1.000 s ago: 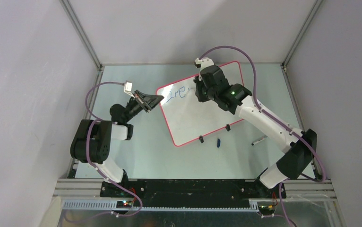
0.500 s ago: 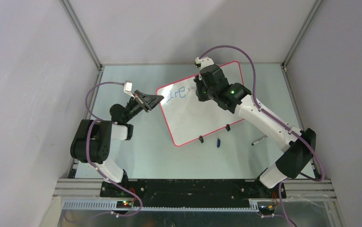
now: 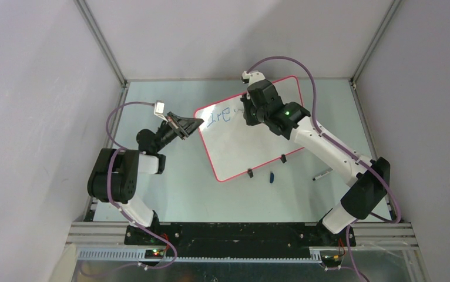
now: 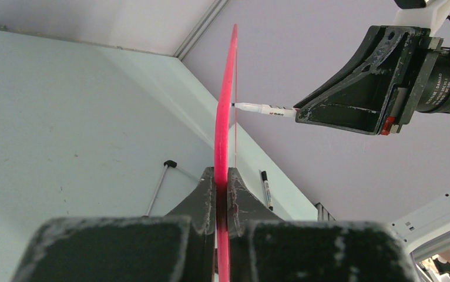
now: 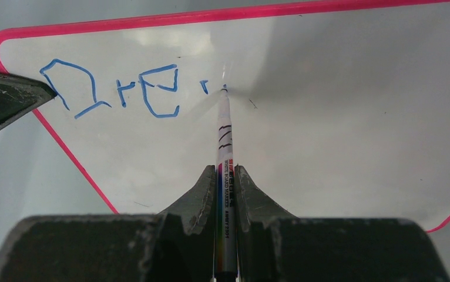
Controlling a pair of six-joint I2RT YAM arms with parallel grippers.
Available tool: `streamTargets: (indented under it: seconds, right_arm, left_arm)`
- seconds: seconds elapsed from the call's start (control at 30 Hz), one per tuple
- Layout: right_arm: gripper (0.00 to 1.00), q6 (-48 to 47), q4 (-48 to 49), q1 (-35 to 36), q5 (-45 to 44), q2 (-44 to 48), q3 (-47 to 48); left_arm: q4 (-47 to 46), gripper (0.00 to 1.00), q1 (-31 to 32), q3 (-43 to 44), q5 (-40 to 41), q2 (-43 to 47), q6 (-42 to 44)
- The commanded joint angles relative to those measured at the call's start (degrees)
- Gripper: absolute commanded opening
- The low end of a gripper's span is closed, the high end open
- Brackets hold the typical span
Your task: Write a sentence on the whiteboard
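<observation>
Right jaws pinch a whiteboard marker (image 5: 225, 135), its tip at the face of the whiteboard (image 5: 340, 117), just beside a short blue stroke. Left jaws are clamped on the board's red-pink rim at its left edge. The board sits over the far half of the bench, centre to right. The sentence (image 5: 117, 88) reads roughly "Dre": writing is under way, at an early stage. The next move likely calls for small, light strokes forming the fourth letter, with the tip in contact.

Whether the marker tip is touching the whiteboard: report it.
Touching. In the left wrist view the marker tip meets the edge-on whiteboard with no gap.
</observation>
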State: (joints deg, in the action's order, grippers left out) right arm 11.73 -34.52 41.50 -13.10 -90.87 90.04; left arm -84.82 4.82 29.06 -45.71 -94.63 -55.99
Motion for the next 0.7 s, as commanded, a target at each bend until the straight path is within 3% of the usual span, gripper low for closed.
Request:
streamTargets:
  seconds: [0.0,0.67]
  right_arm:
    - [0.0,-0.51,0.95,-0.43,-1.59,-0.06,2.77]
    - [0.0,-0.39,0.94,-0.63,-0.98,-1.23,4.02]
  left_arm:
    - [-2.99,0.0,0.69,1.75,-2.6,-0.13,1.84]
    - [-2.99,0.0,0.9,1.76,-2.85,0.01,2.02]
